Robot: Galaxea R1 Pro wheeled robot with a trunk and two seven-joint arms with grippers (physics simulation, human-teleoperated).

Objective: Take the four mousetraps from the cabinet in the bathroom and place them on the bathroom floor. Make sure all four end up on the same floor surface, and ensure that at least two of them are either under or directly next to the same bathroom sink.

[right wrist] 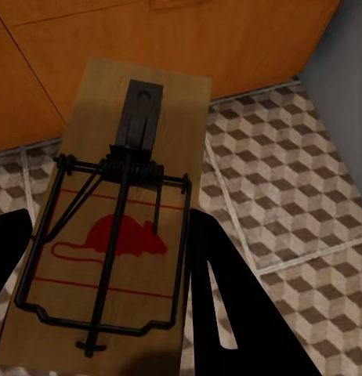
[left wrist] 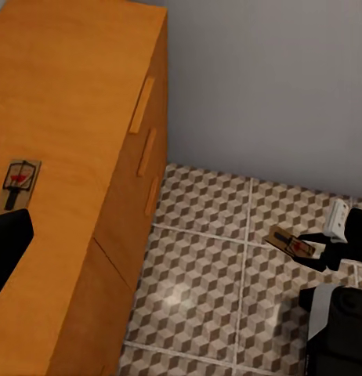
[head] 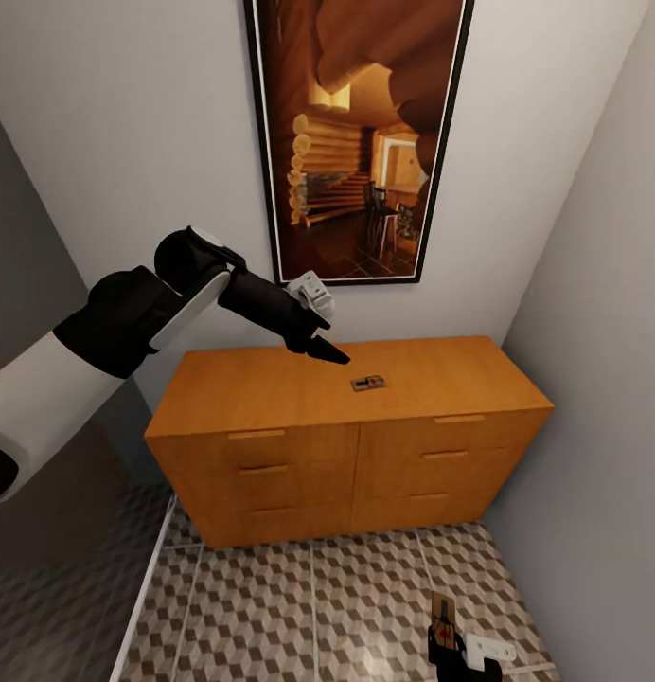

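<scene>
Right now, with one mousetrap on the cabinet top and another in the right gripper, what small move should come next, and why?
Probably lower the left gripper onto the mousetrap on the cabinet: its fingertips hang just short of that trap, which lies free on the cabinet top. The right gripper is already shut on the held mousetrap above the bathroom floor, so it can wait.

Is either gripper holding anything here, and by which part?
The right gripper holds a mousetrap by the long edges at one end. The left gripper holds nothing, hovering over the cabinet.
</scene>
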